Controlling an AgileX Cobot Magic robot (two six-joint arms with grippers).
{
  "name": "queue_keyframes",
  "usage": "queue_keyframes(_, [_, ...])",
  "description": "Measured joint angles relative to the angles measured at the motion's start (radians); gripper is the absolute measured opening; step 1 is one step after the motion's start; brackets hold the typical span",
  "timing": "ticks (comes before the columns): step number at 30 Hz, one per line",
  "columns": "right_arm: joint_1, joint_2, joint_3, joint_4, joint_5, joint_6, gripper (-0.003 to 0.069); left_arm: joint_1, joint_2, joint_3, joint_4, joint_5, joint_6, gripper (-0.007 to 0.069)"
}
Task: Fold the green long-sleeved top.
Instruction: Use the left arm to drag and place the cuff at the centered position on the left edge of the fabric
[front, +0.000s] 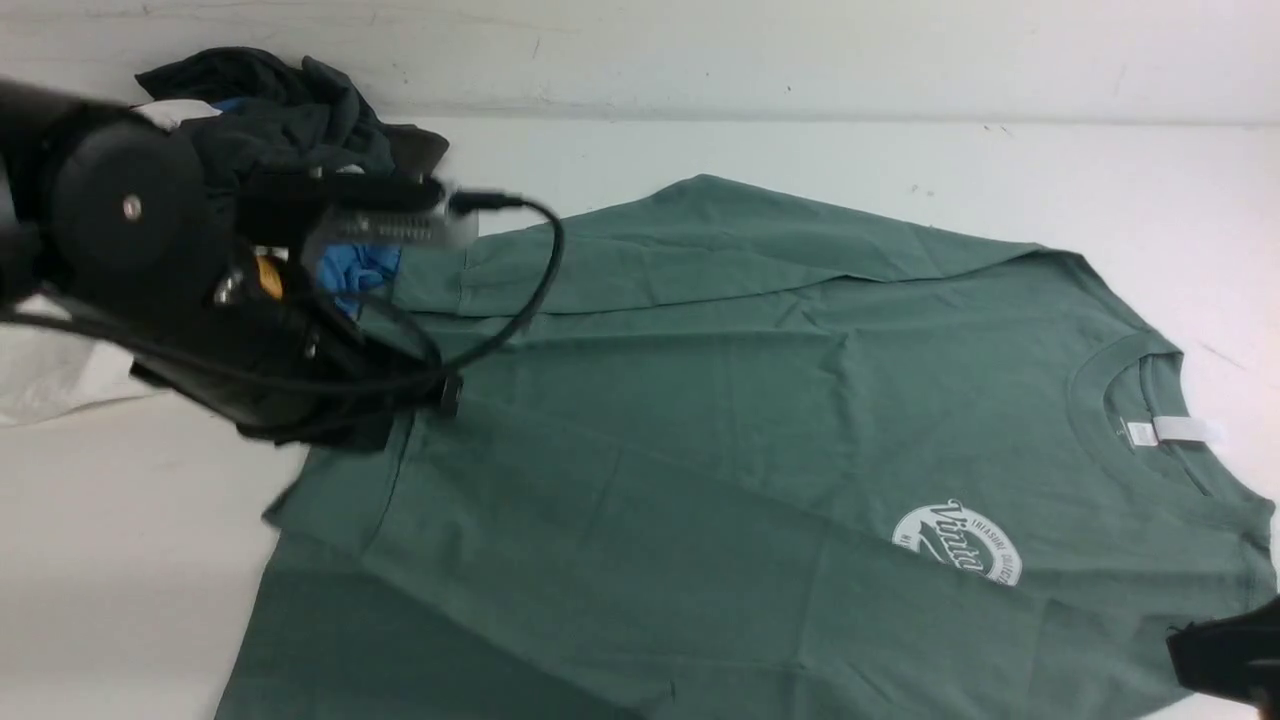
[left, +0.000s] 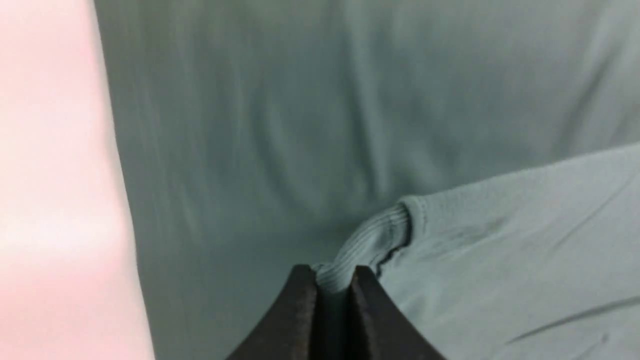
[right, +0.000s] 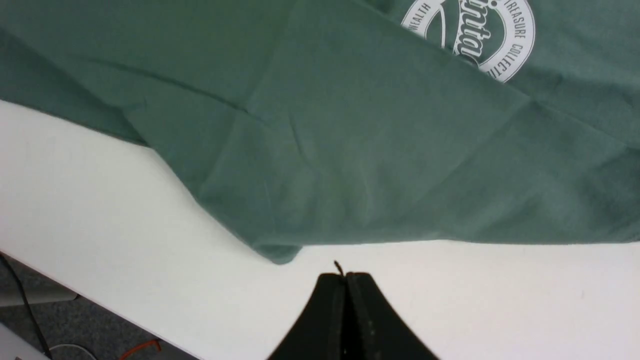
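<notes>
Left gripper (left: 334, 282) pinching ribbed cuff (left: 377, 235), near sleeve (front: 700, 540) lying slantwise over the body
Shirt (front: 770, 390) spreading across the table (front: 150, 520), neck towards the robot's right, far sleeve (front: 640, 265) lying folded along the far side, near one partly covering the logo (front: 960, 540); right gripper (right: 345, 280) standing closed on nothing, near the shirt's near edge; the step probably being the laying-in of the near sleeve, and good handling likely calling for a low, slow draw of the cuff along the body, just enough to be taking out slack without dragging the hem, then a flat setting-down and a straight, gentle release; too hard a pull risking a skewed body, the bunched cloth by the near edge still needing smoothing
</notes>
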Motion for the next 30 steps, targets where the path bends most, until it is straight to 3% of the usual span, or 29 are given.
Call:
queue_keyframes(8, [0.000,0.000,0.002,0.006,-0.006,0.000,-0.0013,0.000,0.149,-0.244,0.169,-0.005,-0.006,0.0040])
queue_keyframes(17, [0.000,0.000,0.004,0.037,-0.008,0.000,-0.0013,0.000,0.358,-0.256,0.306,-0.085,-0.085,0.0040])
queue_keyframes(30, [0.000,0.000,0.004,0.036,-0.006,-0.014,-0.0013,0.000,0.446,-0.257,0.443,-0.155,-0.141,0.0057])
